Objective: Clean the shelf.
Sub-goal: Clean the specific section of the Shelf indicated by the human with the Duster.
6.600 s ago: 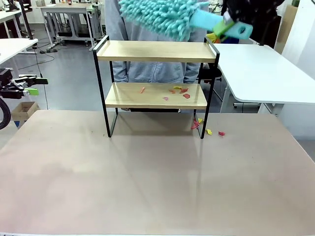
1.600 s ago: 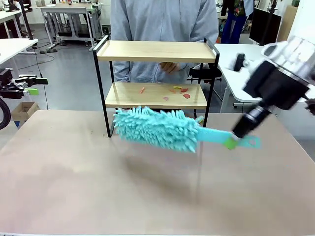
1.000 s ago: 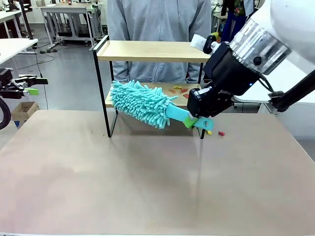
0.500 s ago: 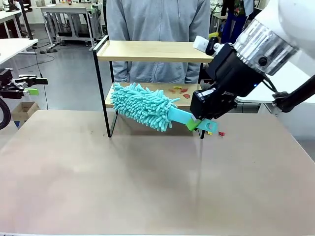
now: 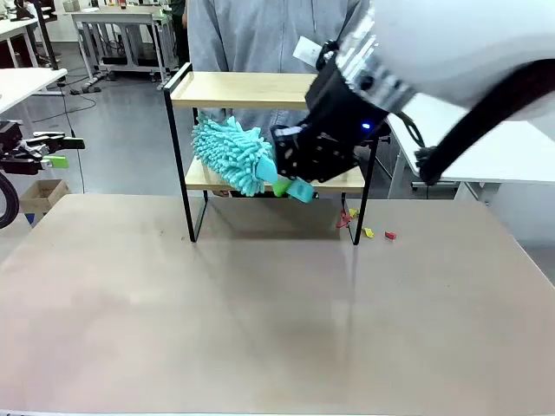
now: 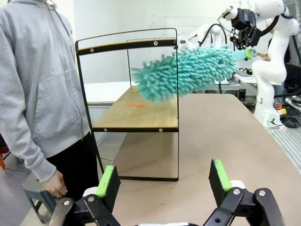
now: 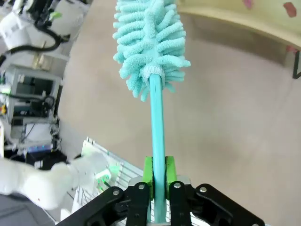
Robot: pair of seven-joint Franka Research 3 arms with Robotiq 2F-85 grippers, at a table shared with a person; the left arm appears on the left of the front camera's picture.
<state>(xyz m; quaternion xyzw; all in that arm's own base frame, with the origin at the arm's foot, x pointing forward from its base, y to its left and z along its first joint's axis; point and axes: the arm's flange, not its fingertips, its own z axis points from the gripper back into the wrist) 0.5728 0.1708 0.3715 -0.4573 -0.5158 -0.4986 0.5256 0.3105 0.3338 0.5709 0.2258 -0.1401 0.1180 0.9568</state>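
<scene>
The shelf (image 5: 260,89) stands at the table's far side, two wooden boards in a black frame. My right gripper (image 5: 292,185) is shut on the handle of a teal fluffy duster (image 5: 230,156), whose head lies between the two boards over the lower board's left part. In the right wrist view the handle (image 7: 158,136) runs up from the shut fingers (image 7: 148,172) to the duster head (image 7: 150,42). Coloured scraps (image 7: 289,8) lie on the lower board (image 7: 235,19). My left gripper (image 6: 163,179) is open and empty, off the table's left edge (image 5: 61,152).
A person in a grey hoodie (image 5: 260,35) stands behind the shelf, seen beside it in the left wrist view (image 6: 37,84). Several coloured scraps (image 5: 368,232) lie on the table by the shelf's right front leg. White tables (image 5: 468,130) stand to the right and left.
My right arm has swung left and down with the duster, carrying its head from in front of the shelf into the gap between the boards. The left arm has not moved.
</scene>
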